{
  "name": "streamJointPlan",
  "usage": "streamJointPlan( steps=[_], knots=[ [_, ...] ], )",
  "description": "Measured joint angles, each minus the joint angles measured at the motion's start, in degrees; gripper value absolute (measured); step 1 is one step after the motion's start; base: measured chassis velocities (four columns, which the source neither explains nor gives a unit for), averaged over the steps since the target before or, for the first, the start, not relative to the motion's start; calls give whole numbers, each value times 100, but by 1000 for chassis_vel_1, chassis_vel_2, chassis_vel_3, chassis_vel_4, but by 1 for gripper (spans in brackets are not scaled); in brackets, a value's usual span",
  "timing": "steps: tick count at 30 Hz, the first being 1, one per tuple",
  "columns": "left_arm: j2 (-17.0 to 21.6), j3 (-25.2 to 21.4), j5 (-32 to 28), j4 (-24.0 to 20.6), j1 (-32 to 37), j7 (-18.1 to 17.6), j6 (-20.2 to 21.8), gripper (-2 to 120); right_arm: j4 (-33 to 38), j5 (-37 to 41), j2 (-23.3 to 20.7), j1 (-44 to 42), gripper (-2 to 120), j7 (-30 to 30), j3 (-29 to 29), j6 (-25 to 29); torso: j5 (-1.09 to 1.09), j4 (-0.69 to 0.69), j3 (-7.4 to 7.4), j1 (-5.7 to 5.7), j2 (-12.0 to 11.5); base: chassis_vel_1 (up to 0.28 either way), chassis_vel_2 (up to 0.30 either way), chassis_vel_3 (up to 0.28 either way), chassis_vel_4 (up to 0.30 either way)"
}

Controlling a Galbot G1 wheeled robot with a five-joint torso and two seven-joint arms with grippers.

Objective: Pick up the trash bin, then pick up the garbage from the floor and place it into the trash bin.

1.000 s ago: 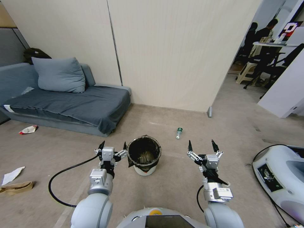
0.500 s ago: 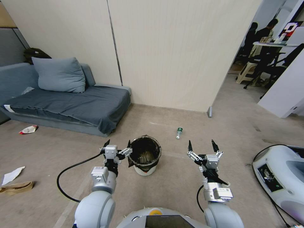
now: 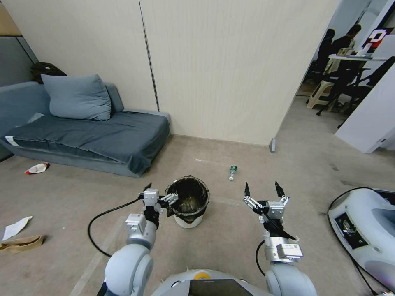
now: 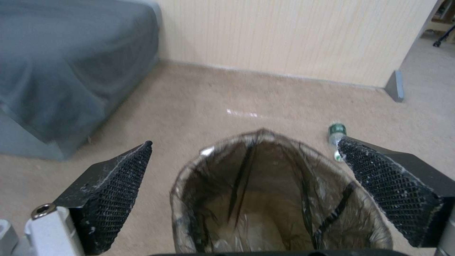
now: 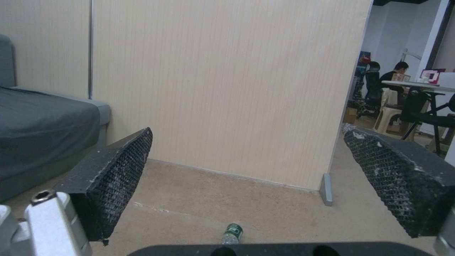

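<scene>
The left gripper (image 3: 161, 195), jaws spread wide, hangs at the near-left rim of the trash bin (image 3: 187, 203), which stands upright just ahead on the floor; the right gripper (image 3: 263, 190), also spread, waits farther off.

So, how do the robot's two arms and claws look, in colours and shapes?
Both arms are smooth silver-grey tubes with rounded joints. Each ends in a small white and metal block with a label. The left claw and right claw have silver linkages and black pointed fingers whose inner pads carry a mesh texture. A black cable loops from the left arm; a shorter one runs along the right.
</scene>
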Motion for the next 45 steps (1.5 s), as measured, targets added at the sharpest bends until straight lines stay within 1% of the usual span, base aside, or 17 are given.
streamJointPlan(
  steps=[1,5,6,9,11,13,18,21,31,35,37,43,45],
  knots=[
    [0,0,0,0,0,0,0,100,0,0,0,0,100,0,0,0,0,0,0,0,0,0,0,0,0],
    [75,40,-178,373,-207,-28,41,100,0,0,0,0,100,0,0,0,1,1,0,0,0,0,0,0,0],
    [75,40,-178,373,-207,-28,41,100,0,0,0,0,100,0,0,0,1,1,0,0,0,0,0,0,0],
    [80,82,-190,666,-322,-26,33,100,0,0,0,0,100,0,0,0,0,1,0,0,0,0,0,0,0],
    [75,89,-191,745,-349,-27,28,100,0,0,0,0,100,0,0,0,0,1,0,0,0,0,0,0,0],
    [46,91,-189,927,-433,-46,11,100,0,0,0,0,100,0,0,0,1,1,0,0,0,0,0,0,0],
    [3,89,-180,1130,-539,-95,-9,100,0,0,0,0,100,0,0,0,1,1,0,0,0,0,0,0,0],
    [-117,86,-147,1390,-695,-187,-19,100,0,0,0,0,100,0,0,0,1,0,0,0,0,0,0,0,0],
    [-271,82,-56,1780,-879,-324,-88,100,0,0,0,0,100,0,0,0,1,1,0,0,0,0,0,0,0],
    [-295,82,-52,1850,-911,-340,-99,100,0,0,0,0,100,0,0,0,1,1,0,0,0,0,0,0,0],
    [-340,81,-47,2027,-983,-367,-132,100,0,0,0,0,100,0,0,0,2,1,0,0,0,0,0,0,0],
    [-386,95,-50,2201,-1025,-392,-136,100,0,0,0,0,100,0,0,0,1,1,0,0,0,0,0,0,0],
    [-403,102,-109,2323,-1033,-428,-98,97,0,0,0,0,100,0,0,0,1,1,0,0,0,0,0,0,0]
  ],
)
